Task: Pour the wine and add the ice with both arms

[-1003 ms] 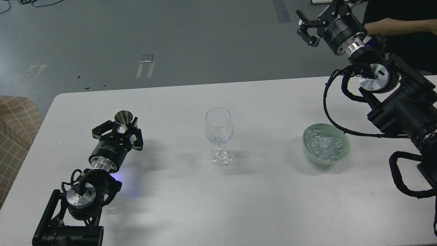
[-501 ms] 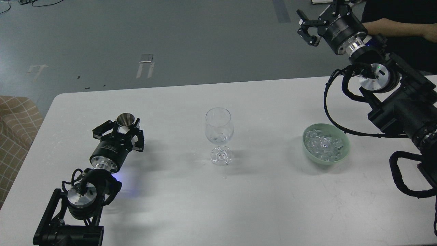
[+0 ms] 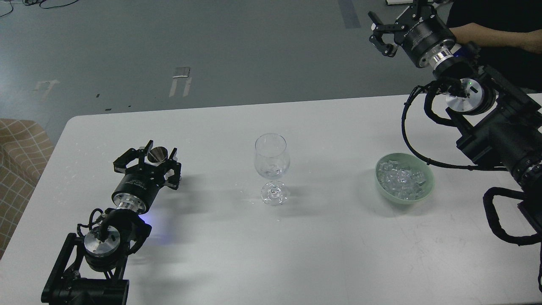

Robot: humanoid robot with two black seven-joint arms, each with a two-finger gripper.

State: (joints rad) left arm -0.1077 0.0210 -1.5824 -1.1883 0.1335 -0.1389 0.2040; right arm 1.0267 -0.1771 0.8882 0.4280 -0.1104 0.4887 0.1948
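Note:
A clear wine glass (image 3: 272,157) stands upright at the table's middle, with a little clear matter at the bottom of its bowl. A pale green bowl (image 3: 427,186) to its right holds the ice (image 3: 401,177), several clear chunks. My left gripper (image 3: 157,157) is low over the table at the left, and its fingers (image 3: 173,156) flank a small metal cup (image 3: 158,153) that stands upright between them. My right gripper (image 3: 382,34) is raised high at the back right, beyond the table edge, with its fingers spread and nothing in them.
The white table (image 3: 262,254) ends at its far edge near the right arm. A person's bare arm (image 3: 495,33) reaches in at the top right, behind my right arm. A checked cushion (image 3: 19,161) lies off the table's left edge.
My left gripper's fingers have opened wider around the metal cup. My right gripper has not moved.

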